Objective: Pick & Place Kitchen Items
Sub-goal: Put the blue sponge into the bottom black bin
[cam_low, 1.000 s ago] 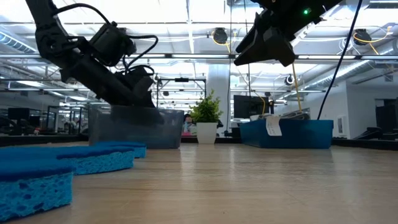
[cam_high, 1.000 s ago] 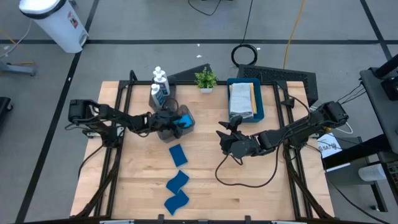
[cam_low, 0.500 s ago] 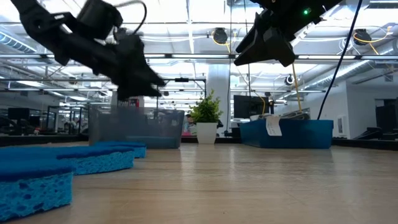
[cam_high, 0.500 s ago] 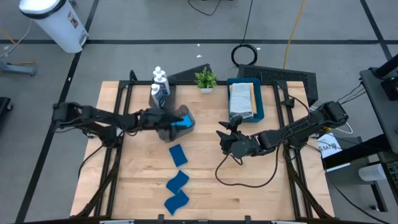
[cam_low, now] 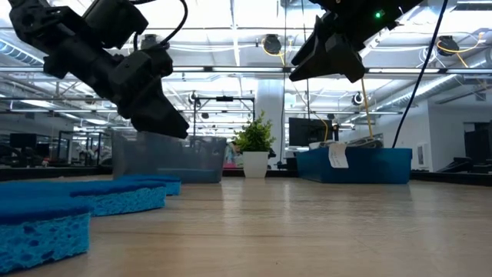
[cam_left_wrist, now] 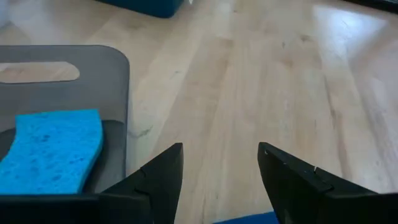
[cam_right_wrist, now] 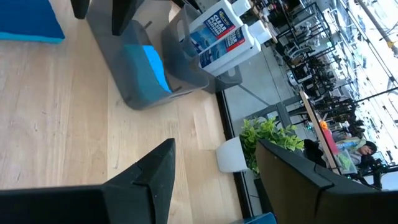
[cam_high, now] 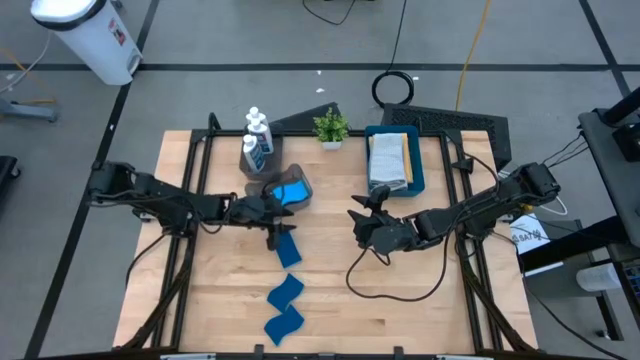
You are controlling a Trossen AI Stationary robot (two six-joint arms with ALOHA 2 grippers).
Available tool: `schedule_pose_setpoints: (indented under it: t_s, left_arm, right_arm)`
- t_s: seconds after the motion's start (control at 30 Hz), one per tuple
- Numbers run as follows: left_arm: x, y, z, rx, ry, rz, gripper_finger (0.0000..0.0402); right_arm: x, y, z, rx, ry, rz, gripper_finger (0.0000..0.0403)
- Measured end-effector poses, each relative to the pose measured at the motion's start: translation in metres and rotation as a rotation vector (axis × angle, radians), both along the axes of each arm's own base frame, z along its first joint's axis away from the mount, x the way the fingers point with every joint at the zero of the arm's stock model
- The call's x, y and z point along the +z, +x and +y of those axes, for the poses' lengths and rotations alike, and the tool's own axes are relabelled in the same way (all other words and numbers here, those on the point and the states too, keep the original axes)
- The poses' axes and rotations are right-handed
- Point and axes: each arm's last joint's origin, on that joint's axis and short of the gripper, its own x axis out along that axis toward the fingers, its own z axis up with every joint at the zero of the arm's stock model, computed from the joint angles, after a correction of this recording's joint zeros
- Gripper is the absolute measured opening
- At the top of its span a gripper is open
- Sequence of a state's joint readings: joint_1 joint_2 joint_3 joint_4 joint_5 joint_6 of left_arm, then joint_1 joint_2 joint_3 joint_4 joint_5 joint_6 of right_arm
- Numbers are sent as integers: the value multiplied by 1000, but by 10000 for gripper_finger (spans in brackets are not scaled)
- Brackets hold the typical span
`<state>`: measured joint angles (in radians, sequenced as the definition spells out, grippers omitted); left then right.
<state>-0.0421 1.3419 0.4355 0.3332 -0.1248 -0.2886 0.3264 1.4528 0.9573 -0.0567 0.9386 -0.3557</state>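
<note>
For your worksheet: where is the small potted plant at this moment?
In the high view the potted plant stands at the table's far edge, between the white bottles on its left and the blue tray on its right.

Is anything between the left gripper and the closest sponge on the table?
Nothing visible. The left gripper is open above the wood, with the nearest blue sponge right beside it. The grey bin sits behind it, not between.

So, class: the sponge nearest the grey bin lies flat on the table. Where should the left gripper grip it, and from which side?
Probably from straight above. The sponge lies flat, so only its thin straight long edges offer purchase; the left gripper, open, hovers by it and could straddle its narrow width mid-length, clear of the bin.
</note>
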Motion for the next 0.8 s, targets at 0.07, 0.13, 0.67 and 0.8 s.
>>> schedule_pose_setpoints:
  t_s: [0.07,0.13,0.67,0.8]
  left_arm:
    - [0,0,1,23,12,-1,214]
    - [0,0,3,40,19,-2,214]
    - [21,4,-34,-271,137,-63,214]
    - [14,-2,-47,-380,209,27,214]
  right_arm:
    - [0,0,0,0,0,0,196]
    - [0,0,0,0,0,0,196]
    - [0,0,0,0,1,0,196]
    - [0,0,0,1,0,0,196]
